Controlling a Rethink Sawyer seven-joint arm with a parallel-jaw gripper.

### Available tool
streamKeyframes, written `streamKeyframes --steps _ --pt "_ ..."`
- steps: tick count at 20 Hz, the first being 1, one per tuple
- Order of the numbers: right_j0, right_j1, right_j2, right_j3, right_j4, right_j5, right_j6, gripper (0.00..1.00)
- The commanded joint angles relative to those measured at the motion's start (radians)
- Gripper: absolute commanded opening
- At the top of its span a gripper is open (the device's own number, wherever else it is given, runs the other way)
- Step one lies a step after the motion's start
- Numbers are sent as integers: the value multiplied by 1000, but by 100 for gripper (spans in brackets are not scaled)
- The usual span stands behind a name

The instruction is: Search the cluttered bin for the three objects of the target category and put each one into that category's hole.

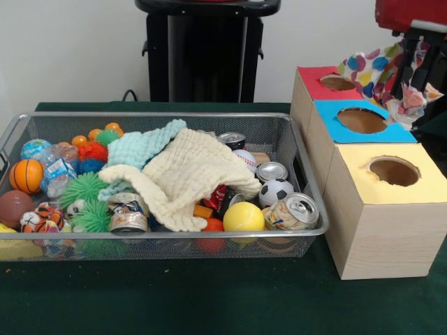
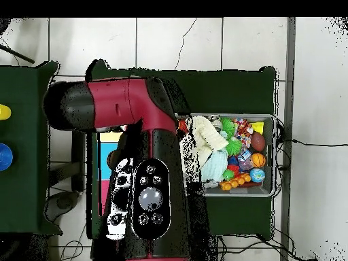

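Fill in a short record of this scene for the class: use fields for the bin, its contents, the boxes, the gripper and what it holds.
bin: wire mesh basket on a green table
contents: cream cloth, pale blue cloth, small balls, dented cans, spiky green balls
boxes: three wooden boxes right of the bin, each with a round hole; red top, blue top, yellow top
gripper: gripper above the red and blue boxes
held: spotted cloth hanging at the gripper
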Motion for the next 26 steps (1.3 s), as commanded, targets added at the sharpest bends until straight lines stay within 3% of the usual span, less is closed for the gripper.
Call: streamKeyframes --steps 1,17,26 --pt "-10 28 47 186 -15 -127 74 0" --pt "66 47 -12 203 -15 -200 173 0" --pt "43 68 4 213 10 -232 163 0"
